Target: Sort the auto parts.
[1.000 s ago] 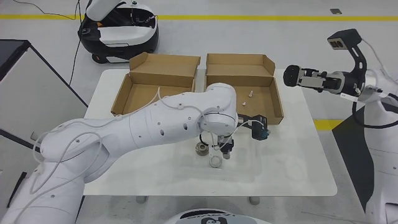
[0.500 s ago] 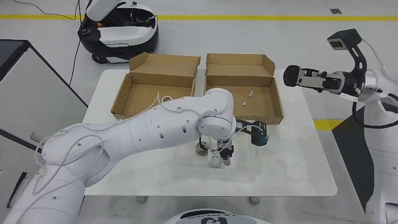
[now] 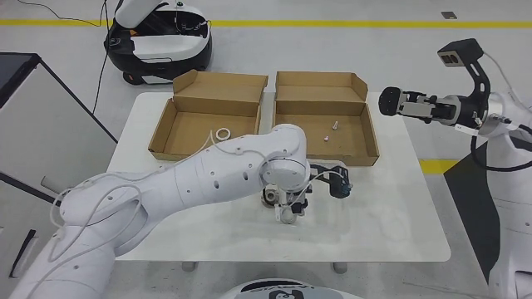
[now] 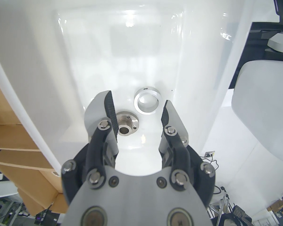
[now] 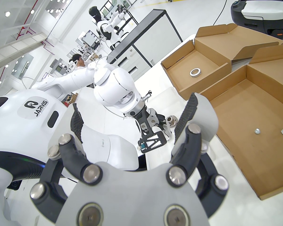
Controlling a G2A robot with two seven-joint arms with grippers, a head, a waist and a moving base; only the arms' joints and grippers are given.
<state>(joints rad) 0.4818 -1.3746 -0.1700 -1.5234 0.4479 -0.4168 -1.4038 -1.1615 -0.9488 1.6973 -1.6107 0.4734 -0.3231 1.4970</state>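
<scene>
Hovering above the worktop (image 4: pixel 141 59), the open left hand (image 4: pixel 137 102) has a flanged hub (image 4: pixel 126 125) beside one finger (image 4: pixel 109 111) and a silver ring (image 4: pixel 146 101) near its tips. The right hand (image 5: pixel 134 106) is open too.

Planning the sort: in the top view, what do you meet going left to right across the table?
Left cardboard box → loose metal ring → bolts in the right cardboard box → right gripper.
</scene>
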